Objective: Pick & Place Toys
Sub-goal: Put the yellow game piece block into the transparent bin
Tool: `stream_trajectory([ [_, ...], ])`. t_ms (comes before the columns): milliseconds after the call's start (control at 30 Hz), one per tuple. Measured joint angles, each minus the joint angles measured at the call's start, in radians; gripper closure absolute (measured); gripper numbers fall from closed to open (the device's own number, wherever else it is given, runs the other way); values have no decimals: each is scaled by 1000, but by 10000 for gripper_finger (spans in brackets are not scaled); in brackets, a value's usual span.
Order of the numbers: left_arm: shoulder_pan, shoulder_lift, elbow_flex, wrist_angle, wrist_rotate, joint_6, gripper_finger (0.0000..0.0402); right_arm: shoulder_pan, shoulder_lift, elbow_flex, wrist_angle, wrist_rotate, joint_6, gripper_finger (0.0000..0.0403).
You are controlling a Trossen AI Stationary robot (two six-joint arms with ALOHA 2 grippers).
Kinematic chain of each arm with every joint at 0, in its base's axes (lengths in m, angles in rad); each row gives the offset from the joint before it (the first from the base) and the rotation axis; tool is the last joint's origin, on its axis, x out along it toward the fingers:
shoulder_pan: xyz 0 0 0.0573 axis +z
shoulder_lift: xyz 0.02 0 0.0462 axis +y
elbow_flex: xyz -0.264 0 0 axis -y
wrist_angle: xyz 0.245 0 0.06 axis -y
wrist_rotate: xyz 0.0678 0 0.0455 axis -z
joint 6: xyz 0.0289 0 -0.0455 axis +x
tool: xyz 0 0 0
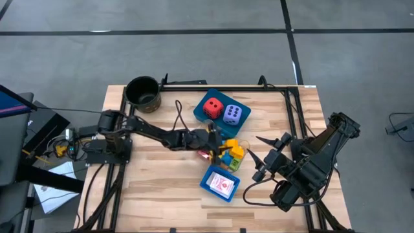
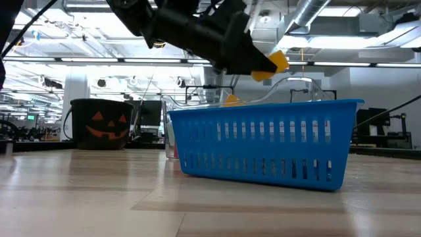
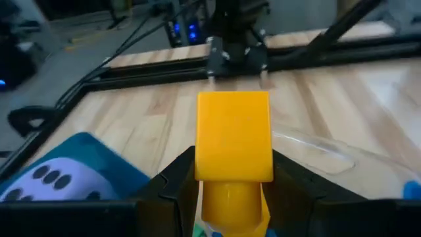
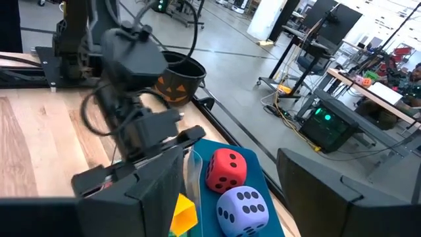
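My left gripper (image 1: 215, 137) reaches from the table's left to its middle and is shut on a yellow brick (image 3: 234, 135), held in the air (image 2: 270, 64) above the space between the blue trays. A small heap of yellow, blue and green bricks (image 1: 231, 155) lies in a clear plastic bin just beyond it. The red die (image 1: 212, 107) and the lavender die (image 1: 233, 114) sit in the far blue tray (image 1: 202, 115). White red-printed cards (image 1: 222, 185) lie in the near blue tray (image 1: 208, 178). My right gripper (image 1: 262, 157) hovers open over the table's right part, with nothing between its fingers (image 4: 131, 191). My left gripper pinches the yellow brick by two opposite sides (image 3: 198, 172) between its two fingers. The fingers come from the table's left, slanting a little downward. The brick juts out past the fingertips (image 2: 275, 63) and hangs clear of the table and trays.
A dark round pot with a pumpkin face (image 1: 143, 94) stands at the far left corner. A clear plastic bin stands on the wood, holding the brick heap. A black frame (image 1: 226, 87) runs round the table's edge. Bare wood shows at the near left (image 1: 155, 188).
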Motion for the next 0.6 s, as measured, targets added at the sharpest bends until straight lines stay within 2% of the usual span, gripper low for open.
stream_trajectory([
  [133,25,26,17,-16,78,-61,268,-1,0,0,1,1,-4,164],
  [400,19,82,67,-63,96,-60,268,-7,0,0,2,1,-4,164],
  [600,19,72,70,-75,98,-57,267,-7,0,0,2,1,-4,164],
])
